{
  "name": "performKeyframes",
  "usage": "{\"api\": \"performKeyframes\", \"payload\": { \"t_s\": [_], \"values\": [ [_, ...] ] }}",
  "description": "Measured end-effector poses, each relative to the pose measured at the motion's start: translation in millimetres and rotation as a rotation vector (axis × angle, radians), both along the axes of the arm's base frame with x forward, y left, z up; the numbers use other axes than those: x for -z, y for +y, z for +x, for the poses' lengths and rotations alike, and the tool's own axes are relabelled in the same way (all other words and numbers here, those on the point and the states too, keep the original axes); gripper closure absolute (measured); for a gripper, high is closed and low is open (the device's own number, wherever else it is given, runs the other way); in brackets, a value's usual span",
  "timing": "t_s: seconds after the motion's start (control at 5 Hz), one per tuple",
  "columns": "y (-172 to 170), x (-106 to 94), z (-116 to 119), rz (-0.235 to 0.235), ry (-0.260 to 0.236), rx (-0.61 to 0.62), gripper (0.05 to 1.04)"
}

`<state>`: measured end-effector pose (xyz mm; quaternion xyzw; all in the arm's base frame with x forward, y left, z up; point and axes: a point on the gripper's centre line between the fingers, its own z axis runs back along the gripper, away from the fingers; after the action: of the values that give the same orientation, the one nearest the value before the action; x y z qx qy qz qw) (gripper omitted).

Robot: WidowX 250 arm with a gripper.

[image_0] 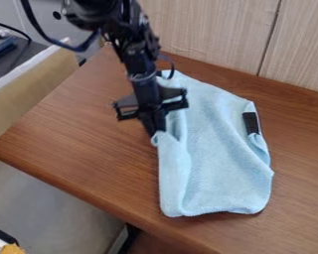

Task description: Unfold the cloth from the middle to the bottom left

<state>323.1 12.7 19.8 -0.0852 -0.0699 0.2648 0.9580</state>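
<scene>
The light blue cloth [218, 158] lies on the right part of the wooden table, longer from back to front than across. Its left edge is folded over, and its right edge is creased, with a black patch near the upper right. My gripper [153, 132] points down at the middle of the cloth's left edge, shut on a small bunched bit of it. The arm hides part of the cloth's upper left edge.
The wooden table [75, 134] has its rounded corner at the left and its front edge slanting down to the right. A pale wood-grain wall [214, 34] rises behind it.
</scene>
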Motion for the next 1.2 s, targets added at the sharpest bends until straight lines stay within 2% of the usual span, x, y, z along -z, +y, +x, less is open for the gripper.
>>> {"api": "performKeyframes", "payload": {
  "t_s": [0.2, 0.4, 0.6, 0.8, 1.0, 1.2],
  "values": [
    [-2, -23.2, 2, 0.025, -0.044, 0.017, 1.017],
    [7, -51.9, -7, 0.034, -0.11, 0.005, 1.018],
    [32, -63.4, -28, 0.018, -0.137, -0.077, 1.018],
    [60, -61.7, -53, 0.004, -0.123, -0.156, 1.018],
    [90, -50.1, -85, -0.012, -0.093, -0.258, 1.018],
    [108, -34.0, -103, -0.026, -0.061, -0.286, 1.018]
  ]
}}
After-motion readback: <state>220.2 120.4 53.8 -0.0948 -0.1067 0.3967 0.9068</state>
